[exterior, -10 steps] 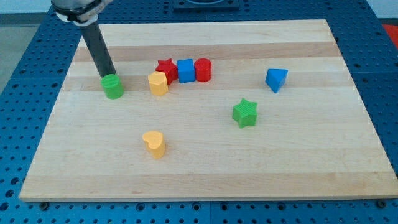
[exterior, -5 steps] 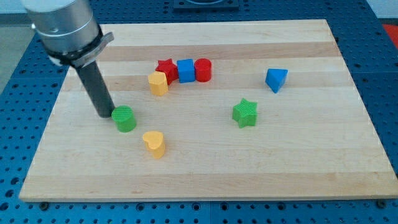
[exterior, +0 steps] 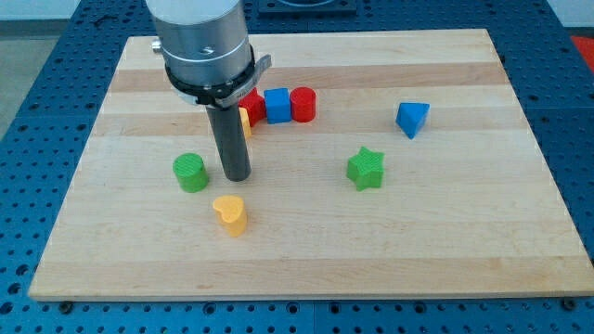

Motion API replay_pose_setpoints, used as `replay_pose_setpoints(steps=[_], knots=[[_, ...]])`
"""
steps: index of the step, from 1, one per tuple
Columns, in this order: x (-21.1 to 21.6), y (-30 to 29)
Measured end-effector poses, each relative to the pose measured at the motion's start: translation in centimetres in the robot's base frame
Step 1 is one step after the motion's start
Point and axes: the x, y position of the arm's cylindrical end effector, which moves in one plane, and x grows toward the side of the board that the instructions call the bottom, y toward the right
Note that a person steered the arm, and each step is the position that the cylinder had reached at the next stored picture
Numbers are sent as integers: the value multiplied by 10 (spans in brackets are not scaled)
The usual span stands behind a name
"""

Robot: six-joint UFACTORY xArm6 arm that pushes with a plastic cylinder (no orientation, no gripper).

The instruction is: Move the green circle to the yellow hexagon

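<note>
Green circle (exterior: 190, 173) sits on the wooden table (exterior: 464, 232), toward the view's left, well short of the yellow hexagon (exterior: 243, 119), which is mostly hidden behind the rod. The tool here is a plain rod with nothing to open or close, and it holds nothing; your tip (exterior: 237, 176) rests just to the view's right of the green circle, apart from it, above the yellow heart (exterior: 229, 213).

Hazards from this position:
- A push from the present side would likely drive the circle toward the view's left, away from the hexagon.
- Passing around the circle's lower side risks clipping the yellow heart.
- An overlong push toward the hexagon could disturb the red star (exterior: 250, 98), blue cube (exterior: 277, 105) and red cylinder (exterior: 303, 104) beside it.
</note>
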Motion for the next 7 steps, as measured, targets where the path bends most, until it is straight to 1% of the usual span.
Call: replay_pose_setpoints(steps=[1,2,5,6,7], knots=[[23,-5],[33,-27],[32,-141],[27,-148],[22,-136]])
